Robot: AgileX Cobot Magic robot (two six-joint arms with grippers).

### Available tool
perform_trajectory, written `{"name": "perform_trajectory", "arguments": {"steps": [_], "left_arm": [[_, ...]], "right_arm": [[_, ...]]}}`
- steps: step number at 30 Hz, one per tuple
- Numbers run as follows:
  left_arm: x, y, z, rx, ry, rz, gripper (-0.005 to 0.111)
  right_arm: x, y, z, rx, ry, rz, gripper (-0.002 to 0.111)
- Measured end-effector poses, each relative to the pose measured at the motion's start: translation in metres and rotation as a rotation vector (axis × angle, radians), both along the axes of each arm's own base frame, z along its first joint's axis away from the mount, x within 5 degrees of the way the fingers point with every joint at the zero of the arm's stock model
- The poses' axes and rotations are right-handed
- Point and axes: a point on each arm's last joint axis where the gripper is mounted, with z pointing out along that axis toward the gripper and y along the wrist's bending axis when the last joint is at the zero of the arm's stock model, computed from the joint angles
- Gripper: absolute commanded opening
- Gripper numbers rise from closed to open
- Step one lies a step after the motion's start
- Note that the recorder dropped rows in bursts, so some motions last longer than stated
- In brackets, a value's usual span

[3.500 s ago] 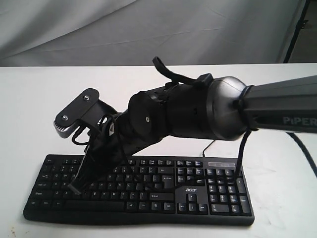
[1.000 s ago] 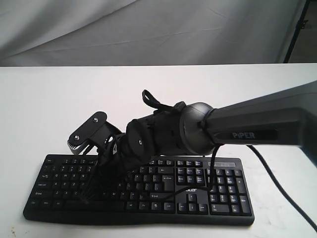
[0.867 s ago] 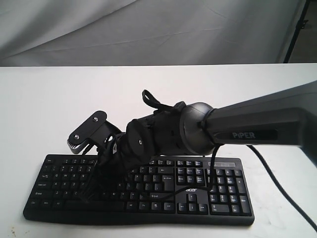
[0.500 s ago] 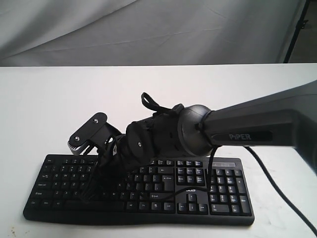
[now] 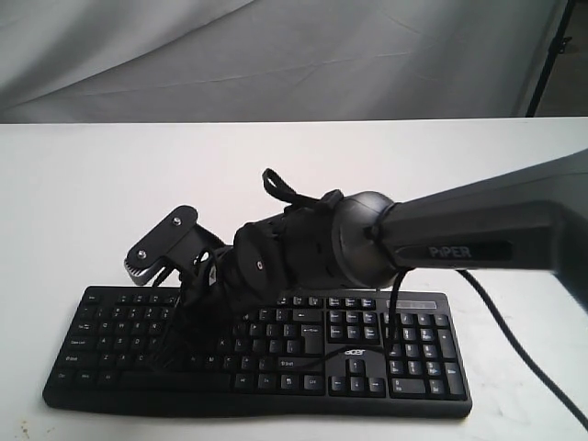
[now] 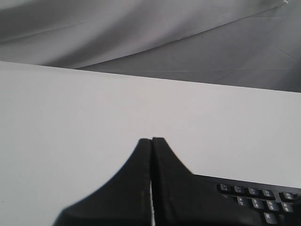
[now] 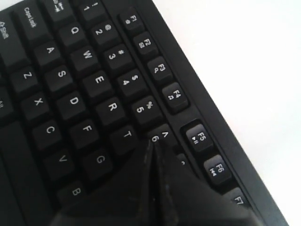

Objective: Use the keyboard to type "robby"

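The wide black plastic keyboard (image 5: 303, 369) with white lettering lies flat on the white table (image 5: 83, 193), directly under the right gripper (image 7: 154, 144). Beyond the fingertips run the function-key row, then the board's far edge, then bare tabletop up to the grey cloth backdrop (image 5: 276, 55). There is also open table to either side of the board.

In the exterior view the right gripper's black fingers merge with the dark keys, and the arm covers much of the middle letter block. The right wrist view shows the two fingers pressed together with no gap. Their joined tip is over the gap between T and 6, though whether it touches a key cannot be told.

The right arm enters from the right, slants down above the board's far edge, and its wrist tips towards the left letter half.

The left gripper (image 6: 151, 140) is likewise closed and empty. It is held over bare table, with a corner of the keyboard beside it.
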Motion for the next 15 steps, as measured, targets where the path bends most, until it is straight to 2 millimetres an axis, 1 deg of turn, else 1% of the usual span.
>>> {"name": "perform_trajectory", "arguments": {"steps": [5, 7, 12, 15], "left_arm": [[0.0, 0.0, 0.0, 0.0, 0.0, 0.0, 0.0], [0.0, 0.0, 0.0, 0.0, 0.0, 0.0, 0.0], [0.0, 0.0, 0.0, 0.0, 0.0, 0.0, 0.0], [0.0, 0.0, 0.0, 0.0, 0.0, 0.0, 0.0]], "right_arm": [[0.0, -0.002, 0.029, 0.033, -0.061, 0.024, 0.0], [-0.001, -0.002, 0.035, 0.038, -0.072, 0.03, 0.0], [-0.002, -0.003, 0.037, 0.033, -0.069, 0.035, 0.0], [-0.007, -0.01, 0.037, 0.028, -0.067, 0.032, 0.0]]}}
